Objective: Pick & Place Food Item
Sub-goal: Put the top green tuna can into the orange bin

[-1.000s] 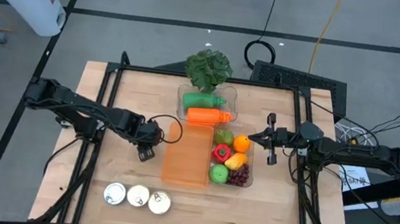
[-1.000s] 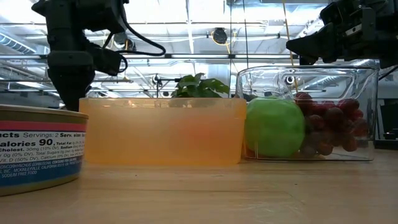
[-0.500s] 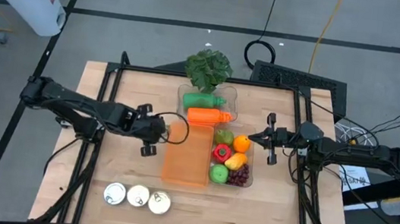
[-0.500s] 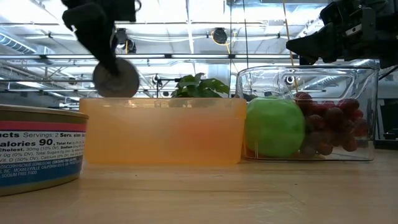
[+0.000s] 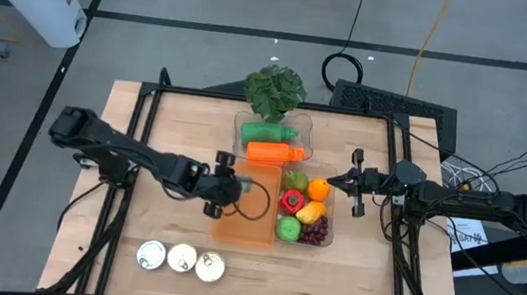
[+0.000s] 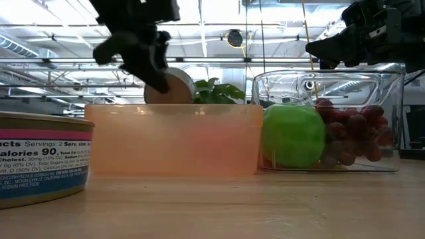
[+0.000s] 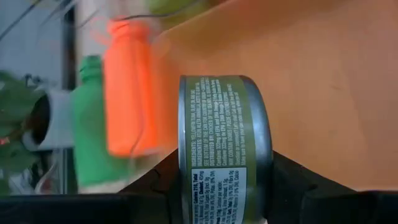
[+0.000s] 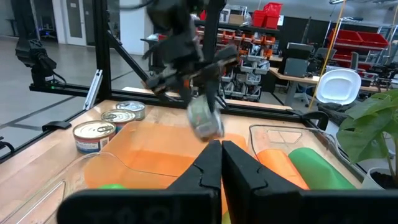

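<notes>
My left gripper (image 5: 223, 187) is shut on a green-labelled can (image 7: 224, 149) and hangs over the far left part of the shallow orange tray (image 5: 248, 206). In the low view the can (image 6: 169, 86) shows just above the tray's rim (image 6: 172, 109). My right gripper (image 5: 332, 182) waits, shut, at the right of the clear fruit bin (image 5: 325, 238); its closed fingers (image 8: 219, 163) point across the table toward the can (image 8: 205, 119). My left gripper pinches the can between its two fingers, one finger (image 7: 155, 186) on each flat end, so the labelled side wall (image 7: 217, 124) faces the wrist camera. It comes from above, slanting from the table's left. The can is lifted clear, lying on its side above the orange tray.
Three more cans (image 5: 180, 258) stand near the table's front edge. Apples, a pepper, an orange and grapes fill the fruit bin. A second clear bin behind it holds a green bottle and an orange bottle (image 5: 275, 152). A potted plant (image 5: 274, 88) stands at the far edge.
My left gripper has carried the can toward the table's right, from beside the orange tray's left edge to over the tray. It has turned as it went, so the can's flat face now points more sideways. The right arm has kept still.
</notes>
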Controlling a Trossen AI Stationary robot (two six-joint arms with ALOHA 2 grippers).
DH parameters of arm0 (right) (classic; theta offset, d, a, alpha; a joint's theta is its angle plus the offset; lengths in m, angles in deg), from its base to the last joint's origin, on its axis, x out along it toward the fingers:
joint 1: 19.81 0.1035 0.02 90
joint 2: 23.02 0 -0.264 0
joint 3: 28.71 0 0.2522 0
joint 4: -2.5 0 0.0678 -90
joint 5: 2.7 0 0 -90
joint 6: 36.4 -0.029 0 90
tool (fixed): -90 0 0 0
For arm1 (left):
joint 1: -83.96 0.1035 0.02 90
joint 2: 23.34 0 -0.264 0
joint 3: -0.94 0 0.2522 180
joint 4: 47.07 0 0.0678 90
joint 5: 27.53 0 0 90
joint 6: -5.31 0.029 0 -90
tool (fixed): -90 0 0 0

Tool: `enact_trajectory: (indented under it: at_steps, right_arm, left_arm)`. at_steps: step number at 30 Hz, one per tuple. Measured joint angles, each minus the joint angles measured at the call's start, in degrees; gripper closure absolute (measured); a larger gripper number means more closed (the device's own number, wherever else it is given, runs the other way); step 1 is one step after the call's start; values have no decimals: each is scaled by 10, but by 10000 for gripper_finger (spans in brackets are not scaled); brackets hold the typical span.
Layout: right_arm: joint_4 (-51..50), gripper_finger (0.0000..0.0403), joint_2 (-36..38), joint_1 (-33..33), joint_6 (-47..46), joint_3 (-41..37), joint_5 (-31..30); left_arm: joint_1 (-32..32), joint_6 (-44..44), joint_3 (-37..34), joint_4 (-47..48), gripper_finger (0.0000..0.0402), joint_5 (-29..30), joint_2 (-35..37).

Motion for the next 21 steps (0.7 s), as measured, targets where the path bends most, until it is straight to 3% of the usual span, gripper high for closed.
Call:
enact_trajectory:
  at_steps: [12,19,21]
  right_arm:
    - [0,403,0,0,0,0,0]
    - [0,403,0,0,0,0,0]
    - [0,403,0,0,0,0,0]
  left_arm:
    - [-2,55,0,-16,247,0,-119]
    - [-2,58,3,-21,246,9,-137]
    - [-2,45,2,-23,219,12,-137]
